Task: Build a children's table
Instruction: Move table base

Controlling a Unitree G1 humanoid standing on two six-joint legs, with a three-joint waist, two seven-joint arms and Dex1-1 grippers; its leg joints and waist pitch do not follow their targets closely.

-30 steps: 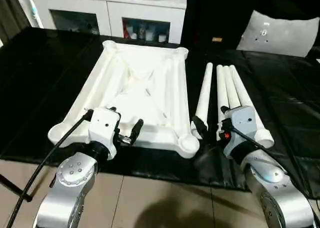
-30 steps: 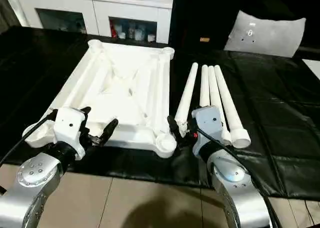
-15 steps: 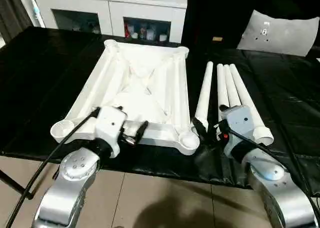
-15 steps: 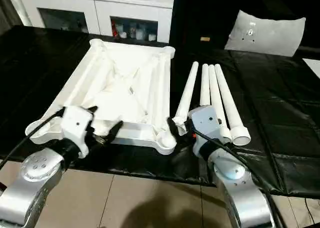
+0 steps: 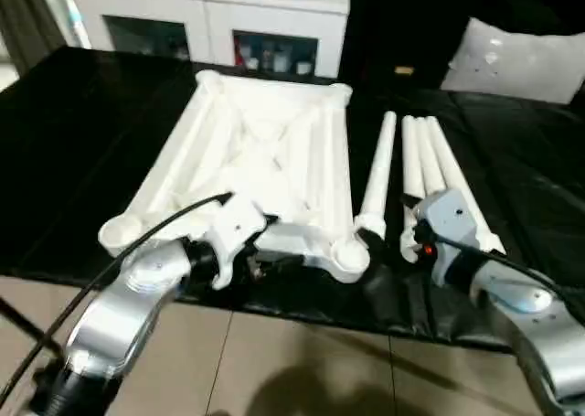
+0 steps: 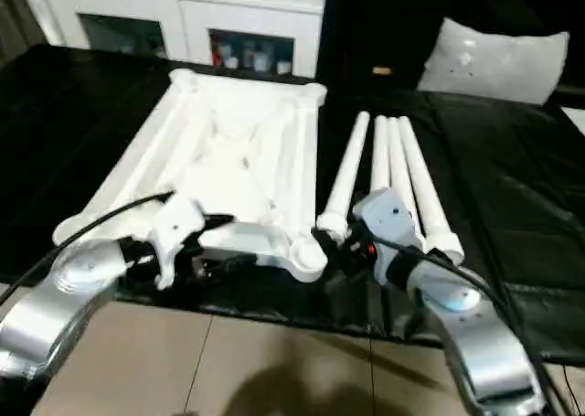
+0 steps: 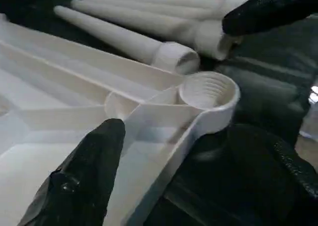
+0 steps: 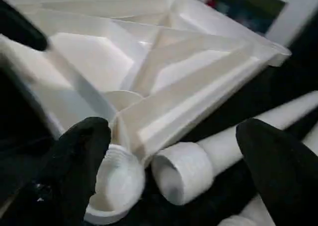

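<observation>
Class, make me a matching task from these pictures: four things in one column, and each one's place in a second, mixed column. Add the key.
Things
1. table top
2. four legs
3. left pincer
4. right pincer

Places
A. at the top's near edge
B. lying side by side, right of the top
C. underside up on the black sheet
D. at the legs' near ends

Pairs: 1-C, 2-B, 3-A, 4-D

No readable text, label, brand, number or sign anywhere. White table top [image 5: 265, 160], legs [image 5: 430, 174], black desk cover [image 5: 82, 142]: all unmarked. Items behind cabinet [image 5: 210, 27] glass doors too blurred to read.
</observation>
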